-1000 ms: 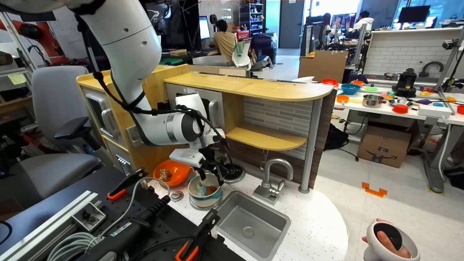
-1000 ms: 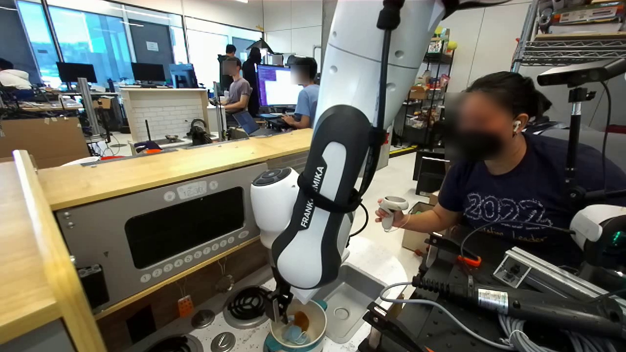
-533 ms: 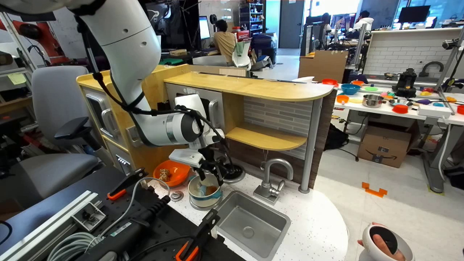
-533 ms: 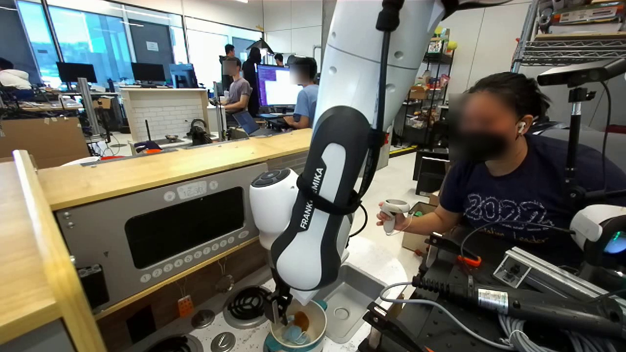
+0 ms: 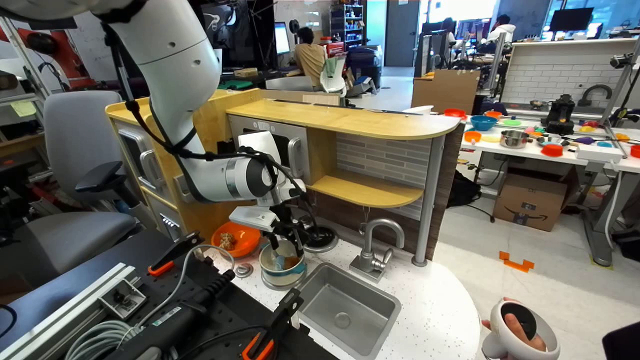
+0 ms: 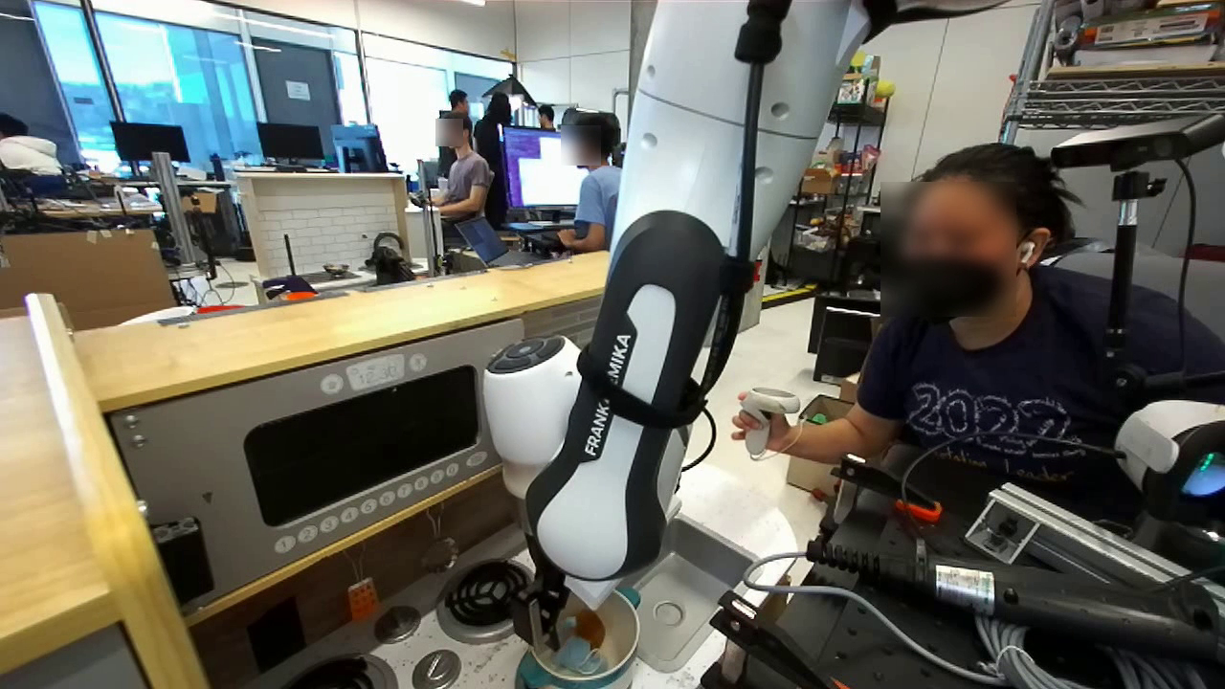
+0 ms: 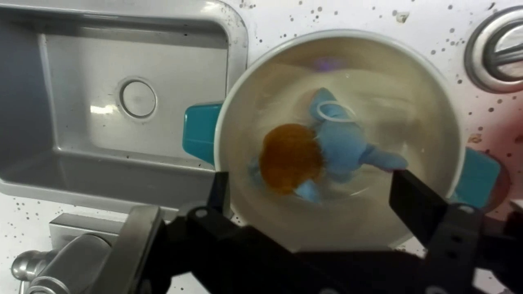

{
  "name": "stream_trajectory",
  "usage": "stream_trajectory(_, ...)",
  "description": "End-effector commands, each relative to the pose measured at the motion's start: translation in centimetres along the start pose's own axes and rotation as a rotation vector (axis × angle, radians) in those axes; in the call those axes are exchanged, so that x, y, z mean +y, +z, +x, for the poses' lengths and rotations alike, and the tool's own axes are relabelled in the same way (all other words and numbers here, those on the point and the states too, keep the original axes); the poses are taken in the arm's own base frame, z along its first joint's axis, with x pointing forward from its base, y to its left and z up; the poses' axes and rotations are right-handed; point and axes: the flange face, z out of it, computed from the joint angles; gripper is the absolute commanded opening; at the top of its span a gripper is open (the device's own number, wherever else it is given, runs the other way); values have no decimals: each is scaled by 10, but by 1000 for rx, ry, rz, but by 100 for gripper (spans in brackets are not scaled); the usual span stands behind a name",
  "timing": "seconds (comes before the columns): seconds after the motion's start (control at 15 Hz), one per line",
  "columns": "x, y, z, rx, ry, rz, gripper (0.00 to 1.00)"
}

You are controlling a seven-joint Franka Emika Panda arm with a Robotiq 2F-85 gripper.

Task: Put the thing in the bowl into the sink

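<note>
Gripper (image 7: 311,175) hangs over the pot (image 7: 392,77), its jaws spread wide; in the wrist view one tip shows between eight and nine o'clock of the pot and the other near four. Whether the tips dip below the rim I cannot tell. In the pot, between the tips as seen there, lies a blue toy (image 7: 341,147), with a brown lump (image 7: 288,157) against its nine-o'clock side; whether the two are one piece I cannot tell.

The thing (image 5: 227,241), small and orange-brown, lies in the bowl (image 5: 250,238), toward eight o'clock within it, apart from the gripper; its details are too small to make out. In an exterior view the bowl sits near the pot, at its ten o'clock.

The sink (image 7: 184,81) is just beside the pot, at nine o'clock in the wrist view, where a teal handle (image 7: 202,132) covers part of its edge. In an exterior view the tap (image 5: 368,250) stands at the sink's one o'clock, and a burner (image 5: 327,239) lies at the pot's two. In the wrist view, a knob (image 7: 508,49) sits at the pot's two o'clock.

In an exterior view the arm (image 6: 660,431) slopes down from twelve o'clock; at three, a person (image 6: 1005,392) holds a controller (image 6: 768,402).
</note>
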Motion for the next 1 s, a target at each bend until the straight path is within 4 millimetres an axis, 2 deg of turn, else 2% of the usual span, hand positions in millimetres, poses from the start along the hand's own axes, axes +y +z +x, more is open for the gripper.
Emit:
stream_trajectory(0.0, -9, -1, -1, -10, -19, 18, 100)
stream_trajectory(0.8, -7, 19, -4, -37, -26, 4, 100)
stream_trajectory(0.87, -8, 20, -4, -36, -30, 5, 75)
stream_trajectory(0.93, -9, 21, -4, -31, -34, 4, 72)
